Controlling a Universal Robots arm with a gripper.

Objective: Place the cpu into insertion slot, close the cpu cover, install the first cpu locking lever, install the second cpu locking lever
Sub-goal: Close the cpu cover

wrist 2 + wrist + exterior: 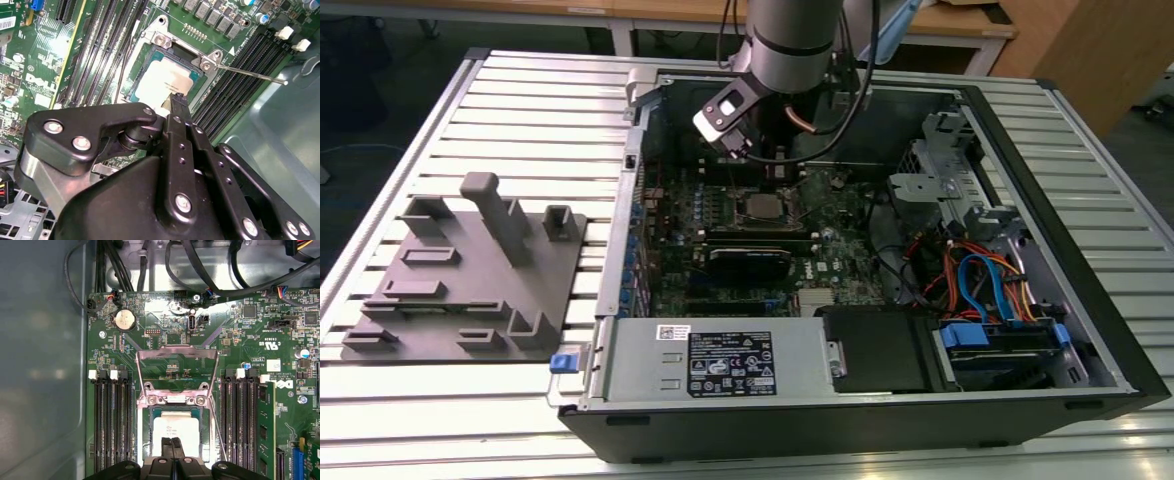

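Out wide in the exterior view, the arm (787, 40) reaches down into the open computer case (1067, 250), and the gripper (773, 172) hangs right over the motherboard (834, 250). There's the cpu (762, 207), pale and square, lying flat in the insertion slot (739, 208). A grey fixture tray (454, 290) sits on the table at the exterior view's left, well apart from the case. In the second wrist view, the two black fingers (176, 107) are pressed together with nothing between them, their tip just at the chip's near edge. A thin locking lever (250, 74) sticks out sideways from the socket corner, unlatched. In the first wrist view, the fingertips meet over the chip's top, and whether they touch it I can't tell. The cpu cover (177, 354) stands swung up off the socket, board showing through its window, memory slots (110, 425) on either side.
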